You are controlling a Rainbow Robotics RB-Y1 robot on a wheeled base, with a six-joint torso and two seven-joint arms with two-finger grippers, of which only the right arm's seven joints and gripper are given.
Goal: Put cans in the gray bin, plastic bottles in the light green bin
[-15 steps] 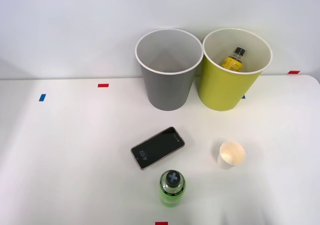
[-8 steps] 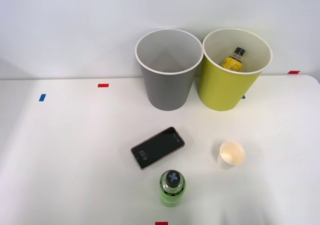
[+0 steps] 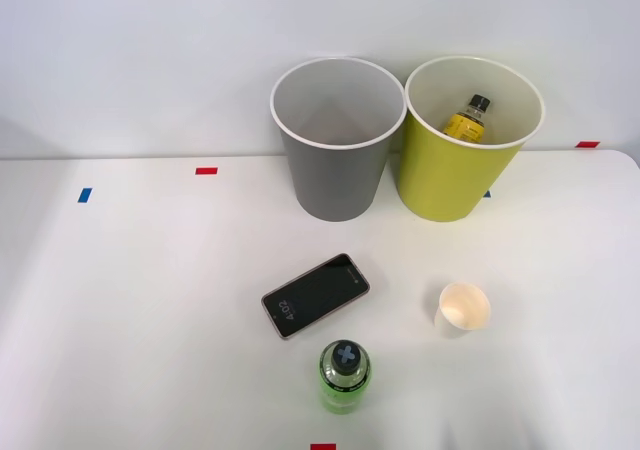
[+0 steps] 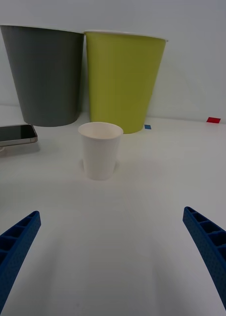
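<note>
The 2 bins stand side by side at the back of the white counter [image 3: 120, 300], rims almost touching: the gray bin [image 3: 337, 160] at upper centre of the front view, the light green bin [image 3: 462, 165] just to its right, with the yellow-labelled bottle [image 3: 468, 118] leaning inside it, black cap up. The green bottle [image 3: 345, 375] stands upright at lower centre, dark cap with a pale cross showing, just below a dark phone [image 3: 316, 295] lying flat. A white paper cup [image 3: 462, 310] stands upright to the right of the phone. In the wrist view the right tool [image 4: 113, 252] is released, its 2 blue ribbed fingers [image 4: 16, 247] spread wide at the lower corners, low over the counter and pointed level at the paper cup, both bins behind it.
</note>
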